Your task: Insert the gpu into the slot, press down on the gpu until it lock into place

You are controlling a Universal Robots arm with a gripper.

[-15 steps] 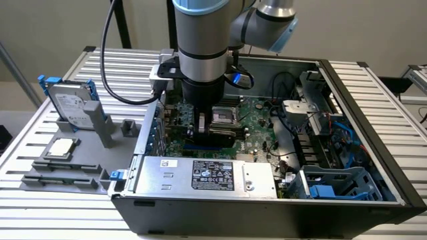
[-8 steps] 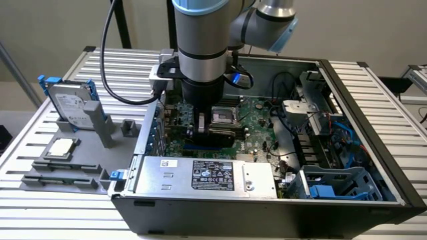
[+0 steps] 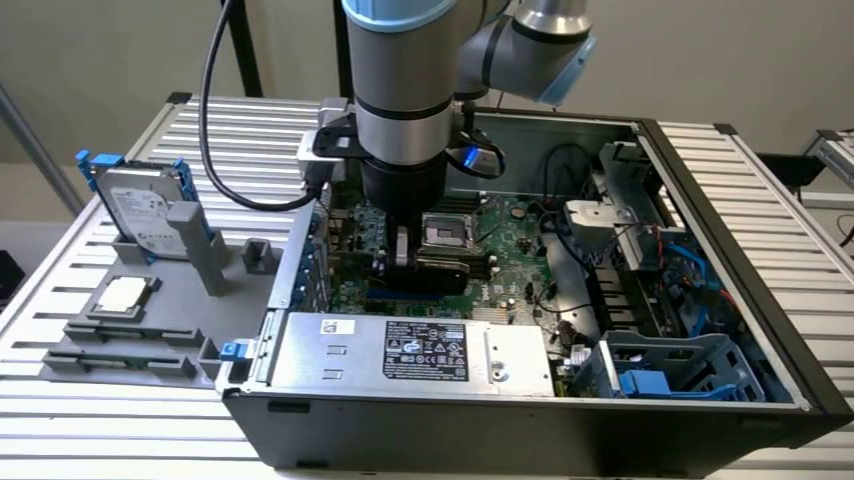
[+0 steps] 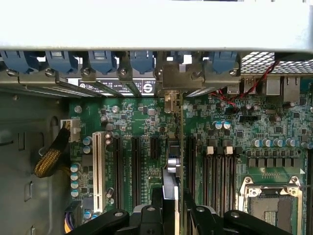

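Fingers (image 4: 198,218) — closed on the gpu (image 4: 170,178), card held edge-on | gpu upright at the blue slot (image 3: 400,296) on the motherboard (image 4: 142,117) (seating depth hidden) | Advice — keep card vertical, edge aligned with slot, press straight and evenly.

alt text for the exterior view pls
A robot arm reaches down into an open computer case, its gripper shut on the gpu at the blue slot on the motherboard. A hard drive stands outside, at the exterior view's left.

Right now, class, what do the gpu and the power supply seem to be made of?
The gpu: dark, faintly glossy shroud, probably plastic. The power supply: dull grey sheet metal, judging by its folded edges, screw and stuck-on label.
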